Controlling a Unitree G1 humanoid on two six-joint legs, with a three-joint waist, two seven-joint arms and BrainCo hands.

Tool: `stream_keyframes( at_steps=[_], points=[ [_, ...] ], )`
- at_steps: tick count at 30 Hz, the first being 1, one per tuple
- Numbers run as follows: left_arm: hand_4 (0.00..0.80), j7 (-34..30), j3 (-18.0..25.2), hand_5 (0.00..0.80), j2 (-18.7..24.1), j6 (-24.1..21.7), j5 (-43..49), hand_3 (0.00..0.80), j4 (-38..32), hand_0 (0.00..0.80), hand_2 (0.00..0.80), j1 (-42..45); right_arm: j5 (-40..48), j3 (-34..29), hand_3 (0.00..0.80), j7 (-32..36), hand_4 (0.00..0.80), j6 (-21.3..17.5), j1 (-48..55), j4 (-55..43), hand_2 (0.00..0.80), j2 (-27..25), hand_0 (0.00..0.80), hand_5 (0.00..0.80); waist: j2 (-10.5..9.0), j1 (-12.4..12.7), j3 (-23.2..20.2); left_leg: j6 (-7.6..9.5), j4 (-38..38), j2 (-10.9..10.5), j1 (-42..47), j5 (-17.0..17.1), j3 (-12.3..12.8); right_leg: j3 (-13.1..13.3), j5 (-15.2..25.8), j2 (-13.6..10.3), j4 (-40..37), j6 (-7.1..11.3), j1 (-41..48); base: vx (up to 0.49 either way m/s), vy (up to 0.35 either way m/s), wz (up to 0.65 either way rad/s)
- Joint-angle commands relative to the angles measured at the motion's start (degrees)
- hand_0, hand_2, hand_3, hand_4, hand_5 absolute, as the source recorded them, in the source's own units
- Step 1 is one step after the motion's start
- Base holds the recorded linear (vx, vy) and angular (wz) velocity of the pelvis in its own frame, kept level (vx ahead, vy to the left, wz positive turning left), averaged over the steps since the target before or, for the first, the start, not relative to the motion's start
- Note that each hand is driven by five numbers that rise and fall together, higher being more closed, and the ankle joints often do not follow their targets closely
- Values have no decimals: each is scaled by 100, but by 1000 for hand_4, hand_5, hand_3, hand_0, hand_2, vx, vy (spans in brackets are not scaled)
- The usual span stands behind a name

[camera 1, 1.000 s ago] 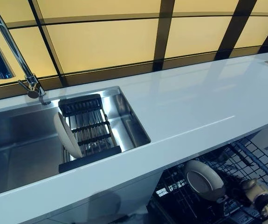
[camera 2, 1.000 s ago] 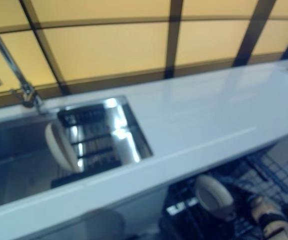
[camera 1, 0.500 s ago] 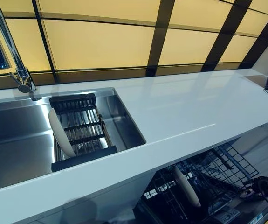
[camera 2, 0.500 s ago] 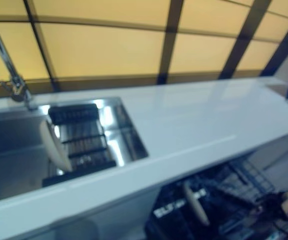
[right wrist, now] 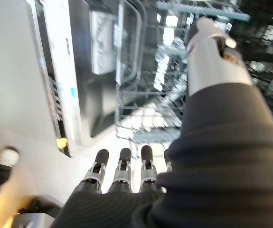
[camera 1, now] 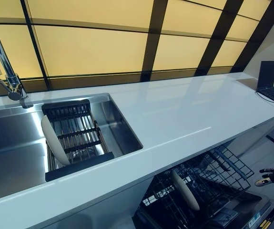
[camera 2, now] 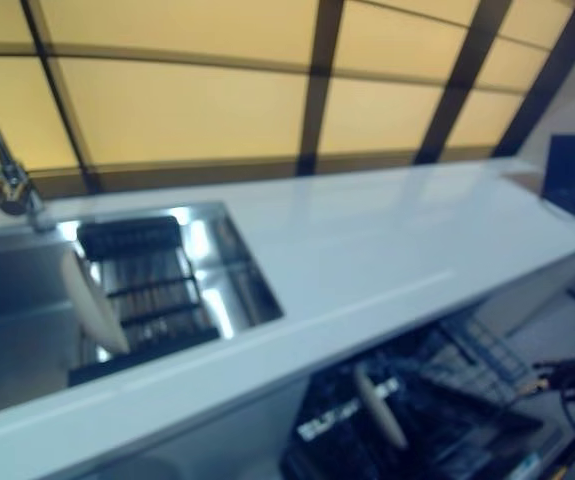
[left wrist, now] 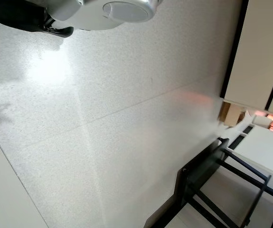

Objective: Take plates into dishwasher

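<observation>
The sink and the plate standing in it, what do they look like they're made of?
The sink looks like brushed stainless steel: grey, with soft mirror-like reflections. The plate looks like glazed ceramic, cream and smooth with a faint sheen, though it could be hard plastic.

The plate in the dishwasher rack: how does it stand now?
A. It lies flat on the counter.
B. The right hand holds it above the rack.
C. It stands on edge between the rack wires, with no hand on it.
C: the plate stands on edge in the dishwasher rack, and the right hand is off to the side, open and empty.
</observation>
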Motion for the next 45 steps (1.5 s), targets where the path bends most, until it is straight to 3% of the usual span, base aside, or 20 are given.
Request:
stream_keyframes(
  at_steps=[1,6,12,20,22,25,32,40,45],
  points=[
    [0,27,-41,0,-4,-152,-132,0,53,0,0,-122,276,132,0,-574,0,-321,-609,-480,0,-521,0,0,64,58,-51,266,-26,-101,-225,-87,-38,46,-486,39,425,242,182,0,0,0],
    [0,60,-95,0,0,-74,-189,0,-49,0,0,-57,-358,464,0,-987,0,-130,-1026,-901,0,-857,0,0,75,94,-18,257,-26,-142,-265,-80,-81,5,-497,17,423,250,175,0,0,0],
    [0,34,-127,0,51,-62,-177,0,-83,0,0,-10,-153,970,0,-1711,0,-108,-1808,-1134,0,-1145,0,0,27,153,-10,247,-26,-162,-266,-69,-130,-50,-498,14,429,254,204,-1,-2,4],
    [0,31,-235,0,40,31,-264,0,-206,0,0,21,81,1606,0,-2937,0,-164,-2895,-2054,0,-1249,0,0,-28,225,-64,250,-26,-210,-271,-61,-175,-129,-531,18,443,260,249,5,8,4],
    [0,103,-347,0,-40,57,-314,0,-296,0,0,43,-26,1824,0,-3690,0,-131,-3341,-2123,0,-1198,0,0,-47,307,-90,263,-26,-234,-281,-67,-212,-194,-548,11,422,262,293,22,40,8],
    [0,111,-368,0,-13,125,-307,0,-305,0,0,11,-3,1923,0,-4189,0,-259,-3650,-2232,0,-1158,0,0,-84,363,-120,266,-26,-251,-303,-70,-254,-240,-570,15,432,266,301,11,12,7],
    [0,17,-420,0,-19,361,-171,0,-322,0,0,-19,-300,2427,0,-4061,0,-432,-4202,-2589,0,-921,0,0,-169,496,-183,285,-26,-291,-311,-84,-353,-356,-604,12,442,274,346,25,-9,12],
    [0,-127,-755,0,-76,616,102,0,-339,0,0,-104,-1834,3369,0,-4236,0,-1264,-4955,-3063,0,-160,0,0,-224,785,-196,307,-26,-339,-398,-42,-535,-603,-721,37,557,220,363,42,-6,12],
    [0,-89,-836,0,-84,644,74,0,-403,0,0,-92,-2557,3727,0,-4379,0,-1225,-5161,-3127,0,63,0,0,-245,941,-177,317,-26,-375,-460,-25,-662,-738,-771,40,583,198,364,48,-3,31]
  ],
)
